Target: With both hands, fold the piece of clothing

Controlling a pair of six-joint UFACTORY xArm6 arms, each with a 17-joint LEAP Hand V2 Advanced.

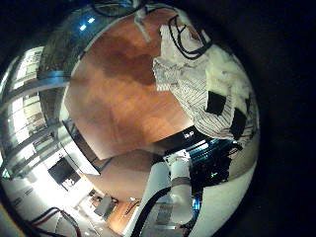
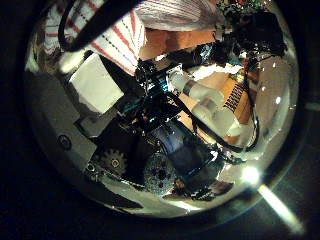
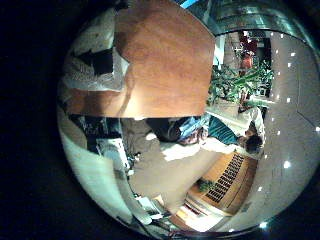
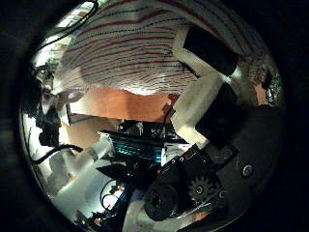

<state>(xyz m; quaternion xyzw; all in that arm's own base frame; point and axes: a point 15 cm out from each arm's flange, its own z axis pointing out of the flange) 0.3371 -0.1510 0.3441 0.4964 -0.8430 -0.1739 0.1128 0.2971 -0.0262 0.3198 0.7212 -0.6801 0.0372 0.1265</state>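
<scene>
1. The striped garment (image 1: 202, 84) lies crumpled on the wooden tabletop (image 1: 114, 94), a white cloth with thin dark stripes that show reddish in the thumb side views. It sits at one end of the bare wood, not spread flat.

2. The left robot hand (image 2: 150, 150) is close over the garment: in its thumb side view the striped cloth (image 2: 110, 35) fills the area just beyond its black and white fingers (image 2: 95, 85). A dark finger part lies against the fabric, but I cannot tell whether the fingers pinch it or only rest there.

3. The right robot hand (image 4: 183, 184) is also close. Its thumb side view is largely filled with striped cloth (image 4: 135, 48), and a white and black finger (image 4: 208, 68) reaches up onto the fabric. Here too I cannot tell whether the cloth is clenched or merely touched.

4. The relation that matters: the garment lies directly ahead of both palms, with a band of bare tabletop (image 4: 116, 104) between the cloth edge and the right hand's body. Neither hand is clearly the nearer one.

5. The garment's long axis cannot be read with confidence from these views; in the left little finger side view it seems to run down the right side of the picture.

6. Judging by the bunched cloth, the fold looks unfinished, and both hands seem placed to work an edge together.
</scene>
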